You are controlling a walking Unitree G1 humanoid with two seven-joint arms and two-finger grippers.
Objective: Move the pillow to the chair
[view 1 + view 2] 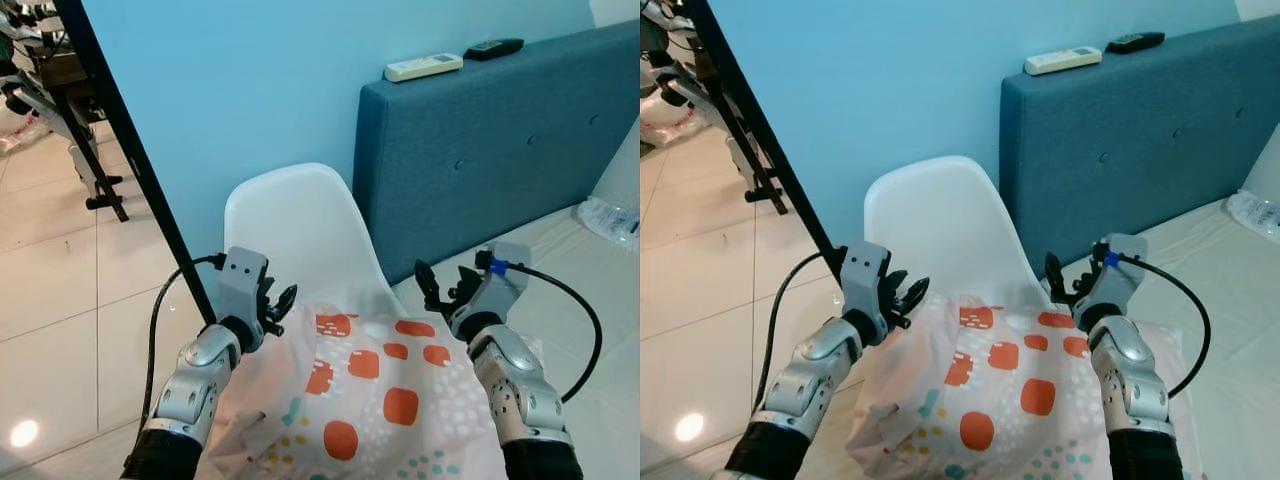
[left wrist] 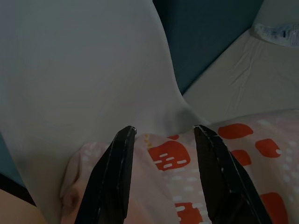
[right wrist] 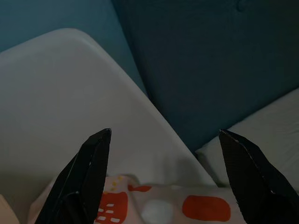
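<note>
A white pillow (image 1: 370, 400) with orange spots lies on the seat of the white shell chair (image 1: 290, 215), its far edge against the backrest. My left gripper (image 1: 278, 305) hovers at the pillow's far left corner, open; in the left wrist view its fingers (image 2: 117, 163) straddle the pillow (image 2: 168, 154) edge without closing on it. My right gripper (image 1: 440, 285) is open just above the pillow's far right corner. In the right wrist view the wide-spread gripper (image 3: 163, 135) faces the chair back (image 3: 70, 93), with the pillow (image 3: 154, 205) below.
A blue padded headboard (image 1: 490, 140) stands right of the chair, with a white remote (image 1: 423, 67) and a black remote (image 1: 494, 47) on top. The bed mattress (image 1: 590, 270) lies at right. A black slanted pole (image 1: 130, 150) crosses the left over the tiled floor (image 1: 60, 270).
</note>
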